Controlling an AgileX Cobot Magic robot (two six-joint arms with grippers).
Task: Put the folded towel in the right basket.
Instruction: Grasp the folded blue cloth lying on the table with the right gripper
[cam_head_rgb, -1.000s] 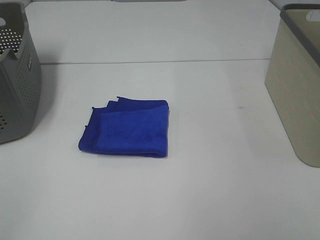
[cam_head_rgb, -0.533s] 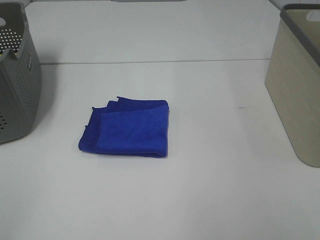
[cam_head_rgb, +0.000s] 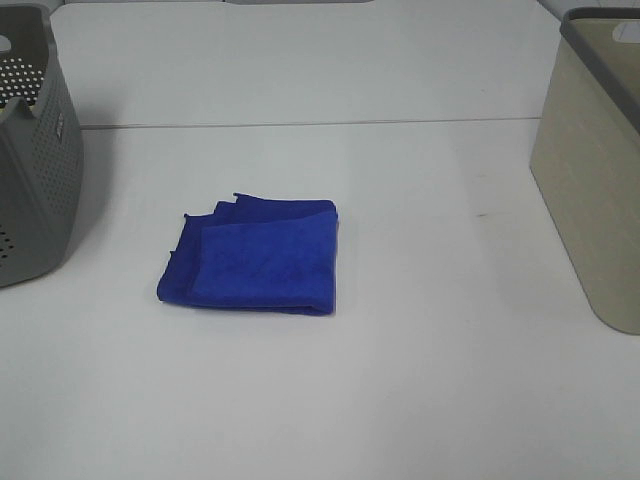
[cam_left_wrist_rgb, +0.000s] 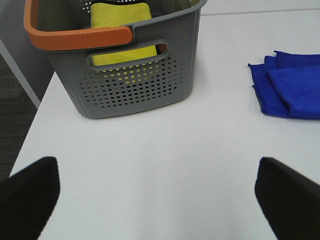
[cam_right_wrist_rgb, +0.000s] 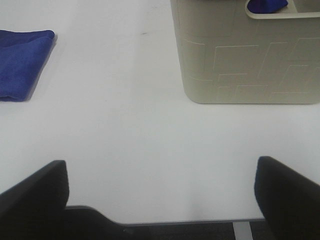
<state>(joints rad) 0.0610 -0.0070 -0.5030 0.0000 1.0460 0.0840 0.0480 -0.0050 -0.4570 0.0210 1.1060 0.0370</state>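
Observation:
A folded blue towel (cam_head_rgb: 256, 257) lies flat on the white table, left of centre. It also shows in the left wrist view (cam_left_wrist_rgb: 291, 84) and the right wrist view (cam_right_wrist_rgb: 22, 62). The beige right basket (cam_head_rgb: 596, 170) stands at the table's right edge; in the right wrist view (cam_right_wrist_rgb: 245, 55) something blue shows through its handle hole. My left gripper (cam_left_wrist_rgb: 155, 195) is open and empty, near the table's front left, apart from the towel. My right gripper (cam_right_wrist_rgb: 160, 197) is open and empty, over the table's front edge near the beige basket. Neither gripper shows in the exterior high view.
A grey perforated basket (cam_head_rgb: 30, 160) with an orange rim stands at the left edge; in the left wrist view (cam_left_wrist_rgb: 135, 65) it holds a yellow cloth (cam_left_wrist_rgb: 122, 20). A seam (cam_head_rgb: 300, 124) crosses the table behind the towel.

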